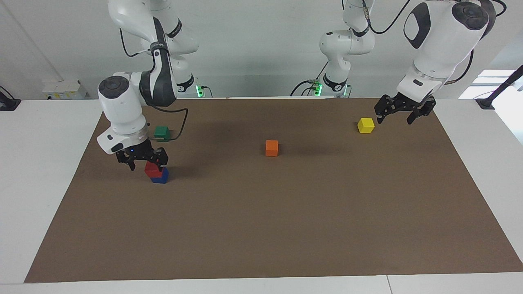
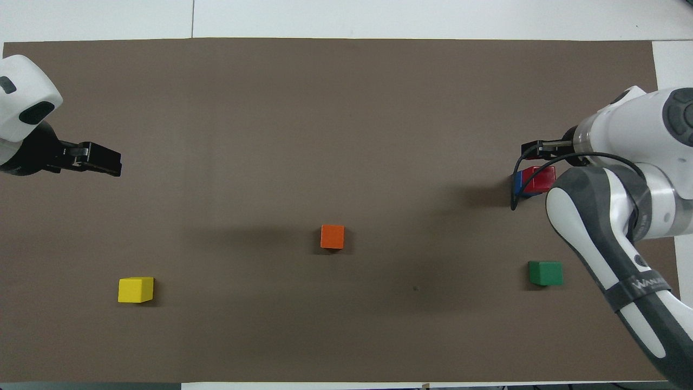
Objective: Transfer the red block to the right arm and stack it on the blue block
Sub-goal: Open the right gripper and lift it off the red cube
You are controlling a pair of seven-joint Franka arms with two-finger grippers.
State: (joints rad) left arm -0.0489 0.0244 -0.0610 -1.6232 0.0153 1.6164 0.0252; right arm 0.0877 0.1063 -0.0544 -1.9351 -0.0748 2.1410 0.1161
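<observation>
The red block [image 1: 153, 169] rests on the blue block [image 1: 161, 178], a little off-centre, toward the right arm's end of the table. From overhead, the red block [image 2: 539, 179] covers most of the blue block [image 2: 517, 183]. My right gripper [image 1: 147, 164] hangs open just over the stack. Its fingertips are spread wider than the red block and hold nothing. In the overhead view only a black part of the right gripper [image 2: 535, 149] shows past the wrist. My left gripper [image 1: 394, 120] waits open and empty over the mat beside the yellow block [image 1: 365, 125].
An orange block [image 1: 271, 148] lies mid-mat. A green block [image 1: 162, 132] sits nearer to the robots than the stack, close to the right arm's cable. The brown mat [image 1: 286, 224] covers the table. The overhead view shows the left gripper [image 2: 100, 161] and the yellow block [image 2: 135, 289].
</observation>
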